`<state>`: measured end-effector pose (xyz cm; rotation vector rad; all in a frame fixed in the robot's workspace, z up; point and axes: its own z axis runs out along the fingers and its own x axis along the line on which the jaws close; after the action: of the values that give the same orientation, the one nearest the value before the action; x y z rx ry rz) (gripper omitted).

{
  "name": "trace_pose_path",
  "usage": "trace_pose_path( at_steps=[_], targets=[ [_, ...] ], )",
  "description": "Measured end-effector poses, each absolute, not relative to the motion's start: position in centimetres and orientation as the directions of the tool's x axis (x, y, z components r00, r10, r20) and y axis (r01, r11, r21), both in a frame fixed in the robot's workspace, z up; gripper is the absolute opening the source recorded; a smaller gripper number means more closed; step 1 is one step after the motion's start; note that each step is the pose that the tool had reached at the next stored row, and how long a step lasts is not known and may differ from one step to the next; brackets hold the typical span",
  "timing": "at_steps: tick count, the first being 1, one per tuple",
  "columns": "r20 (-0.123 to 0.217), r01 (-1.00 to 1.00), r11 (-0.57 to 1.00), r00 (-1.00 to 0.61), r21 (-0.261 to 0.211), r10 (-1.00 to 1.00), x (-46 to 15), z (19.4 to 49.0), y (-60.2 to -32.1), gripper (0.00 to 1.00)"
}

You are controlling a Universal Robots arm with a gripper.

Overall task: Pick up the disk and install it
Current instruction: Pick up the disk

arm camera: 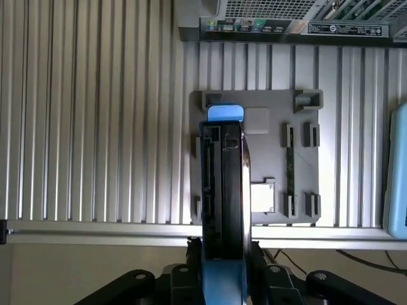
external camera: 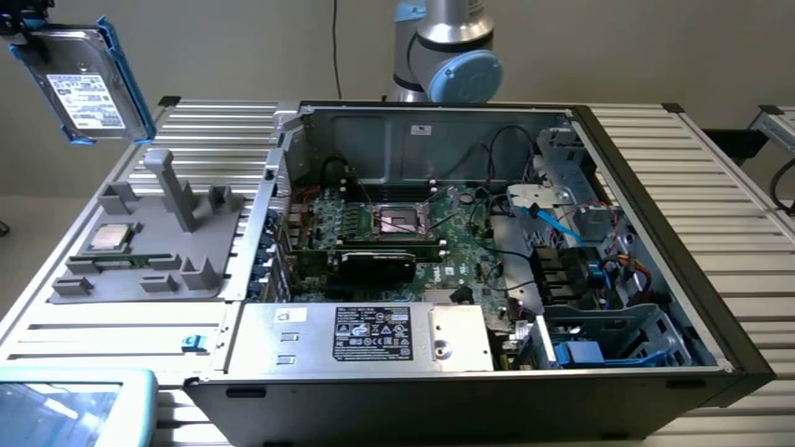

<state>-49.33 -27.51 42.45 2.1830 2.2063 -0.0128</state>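
The disk (external camera: 89, 88) was a flat rectangular slab of grey metal with a white printed label on its broad face, framed in a bright blue plastic bracket with tabs at its ends. The claw (external camera: 25, 33) had its jaws partly closed, clamped on the two broad faces of the disk at one end. The rest of the drive hung down out of the claw, tilted a little and clear of everything below.

In the wrist view the disk (arm camera: 222, 190) was seen edge-on as a narrow dark strip with a connector slot along it. Its blue bracket capped the far end, and the claw (arm camera: 222, 273) pressed on it from both sides with black fingers (arm camera: 191, 270).

Well below the claw lay a matte grey moulded holder (external camera: 162, 233) with upright posts and small blocks. A small square silver chip (external camera: 110, 237) sat in one of its recesses. The holder rested on a ribbed aluminium table (external camera: 74, 326).

Below the claw and towards the exterior view's right stood an open black computer case (external camera: 646, 233). In it were a green circuit board (external camera: 410, 233), a silver sheet-metal box (external camera: 360, 335) with a printed label, and a metal cage (external camera: 621, 335) holding a blue-bracketed unit (external camera: 578, 352).
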Motion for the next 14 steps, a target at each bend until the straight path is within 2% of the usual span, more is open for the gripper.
trace_pose_path(
  at_steps=[7, 14],
  targets=[
    [-0.032, 1.0, 0.011, -0.01, 0.021, 0.999, -46.6, 43.1, -27.5, 0.37],
    [-0.029, 1.0, 0.011, -0.01, 0.021, 1.0, -43.6, 45.9, -27.5, 0.37]
  ],
)
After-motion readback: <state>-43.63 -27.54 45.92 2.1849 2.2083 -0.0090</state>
